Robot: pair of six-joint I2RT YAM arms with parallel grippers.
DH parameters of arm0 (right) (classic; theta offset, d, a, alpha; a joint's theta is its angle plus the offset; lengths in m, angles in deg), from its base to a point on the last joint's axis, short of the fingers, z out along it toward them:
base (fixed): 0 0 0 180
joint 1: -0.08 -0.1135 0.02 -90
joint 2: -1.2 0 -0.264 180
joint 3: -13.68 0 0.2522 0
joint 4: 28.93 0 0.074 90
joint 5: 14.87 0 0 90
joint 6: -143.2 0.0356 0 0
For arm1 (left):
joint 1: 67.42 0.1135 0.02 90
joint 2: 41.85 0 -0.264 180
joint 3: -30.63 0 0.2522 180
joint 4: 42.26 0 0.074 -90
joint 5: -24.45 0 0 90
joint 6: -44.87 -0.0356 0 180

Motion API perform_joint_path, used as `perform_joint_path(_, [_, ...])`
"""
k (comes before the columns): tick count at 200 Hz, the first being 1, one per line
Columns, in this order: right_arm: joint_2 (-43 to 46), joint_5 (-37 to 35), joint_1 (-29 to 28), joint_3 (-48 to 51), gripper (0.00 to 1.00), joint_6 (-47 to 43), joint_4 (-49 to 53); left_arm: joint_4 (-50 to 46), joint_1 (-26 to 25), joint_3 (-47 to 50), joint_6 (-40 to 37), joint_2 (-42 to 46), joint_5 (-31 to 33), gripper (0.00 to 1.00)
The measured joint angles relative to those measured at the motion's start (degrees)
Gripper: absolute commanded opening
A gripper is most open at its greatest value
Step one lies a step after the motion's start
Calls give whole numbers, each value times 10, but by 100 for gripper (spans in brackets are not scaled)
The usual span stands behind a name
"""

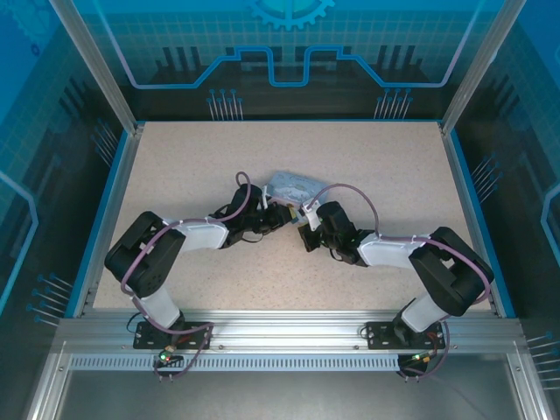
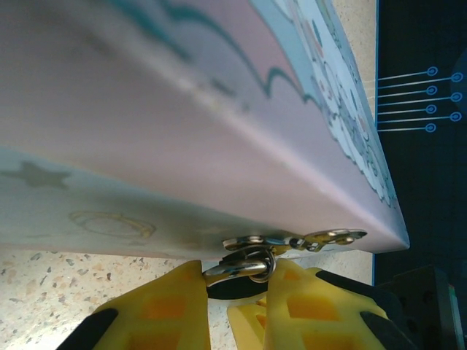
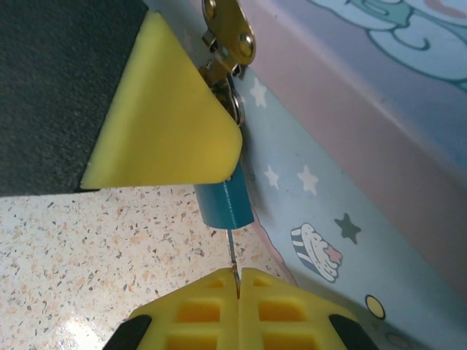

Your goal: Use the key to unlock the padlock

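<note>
Mid-table (image 1: 394, 166), both arms have their tips meeting at the near side of the pale blue cartoon tin (image 1: 293, 185). The padlock (image 3: 226, 204), a small teal-blue body, hangs from the tin's brass hasp (image 3: 230, 29). The left gripper (image 2: 237, 281) pinches the padlock between its yellow fingers (image 3: 168, 124). The right gripper (image 3: 237, 281) is pressed together on the key (image 3: 232, 251), a thin dark shaft. The key's tip meets the padlock's free end; how far in it sits, I can't tell.
</note>
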Motion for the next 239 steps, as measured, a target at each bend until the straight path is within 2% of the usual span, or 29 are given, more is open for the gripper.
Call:
perform_joint_path(65, [0, 6, 7, 13, 0, 2, -31, 7, 0, 0, 11, 0, 0, 15])
perform_joint_path(239, [11, 110, 63, 40, 0, 24, -105, 38, 0, 0, 49, 8, -4, 15])
